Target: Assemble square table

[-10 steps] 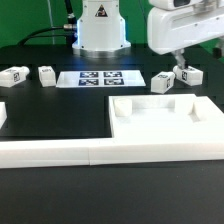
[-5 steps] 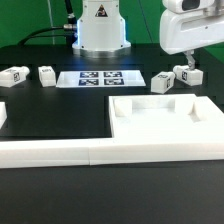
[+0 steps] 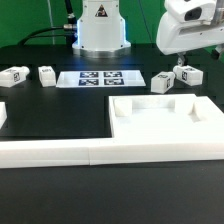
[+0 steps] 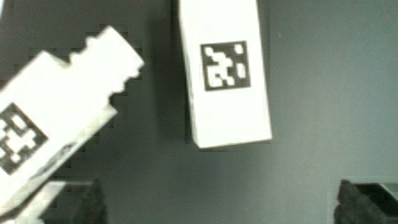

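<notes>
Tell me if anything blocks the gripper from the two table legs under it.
Nothing visible does. The open gripper hangs above one table leg and a second leg, both lying bare on the dark table.

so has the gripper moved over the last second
Yes: the gripper has moved level above the table and now hangs over the two legs.
</notes>
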Action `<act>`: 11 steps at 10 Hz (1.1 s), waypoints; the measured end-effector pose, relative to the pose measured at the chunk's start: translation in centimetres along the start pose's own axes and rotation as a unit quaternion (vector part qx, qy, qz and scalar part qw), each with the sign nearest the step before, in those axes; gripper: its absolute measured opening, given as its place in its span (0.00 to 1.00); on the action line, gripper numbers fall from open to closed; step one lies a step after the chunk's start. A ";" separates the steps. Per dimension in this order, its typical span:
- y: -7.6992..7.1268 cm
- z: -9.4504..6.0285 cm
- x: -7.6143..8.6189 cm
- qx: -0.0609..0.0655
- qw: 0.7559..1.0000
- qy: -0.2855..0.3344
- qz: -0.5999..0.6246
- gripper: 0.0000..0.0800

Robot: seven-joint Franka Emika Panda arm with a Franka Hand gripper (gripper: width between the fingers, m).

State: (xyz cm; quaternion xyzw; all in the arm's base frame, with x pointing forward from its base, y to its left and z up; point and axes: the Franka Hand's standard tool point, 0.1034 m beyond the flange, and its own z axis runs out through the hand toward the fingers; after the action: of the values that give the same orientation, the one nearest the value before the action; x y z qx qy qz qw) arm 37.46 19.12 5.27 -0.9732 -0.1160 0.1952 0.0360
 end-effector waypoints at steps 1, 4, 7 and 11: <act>-0.2 0.0 -0.1 0.001 1.000 -0.029 -0.001 0.81; -0.8 0.9 -0.4 -0.003 0.990 -0.141 -0.019 0.81; -0.9 2.2 -0.2 -0.001 0.975 -0.215 -0.048 0.81; -1.2 3.1 -0.4 -0.001 0.973 -0.224 -0.051 0.81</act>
State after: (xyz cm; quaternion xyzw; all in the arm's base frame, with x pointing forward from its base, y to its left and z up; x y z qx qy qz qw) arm 35.65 20.30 2.70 -0.8976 -0.1712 0.4058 0.0177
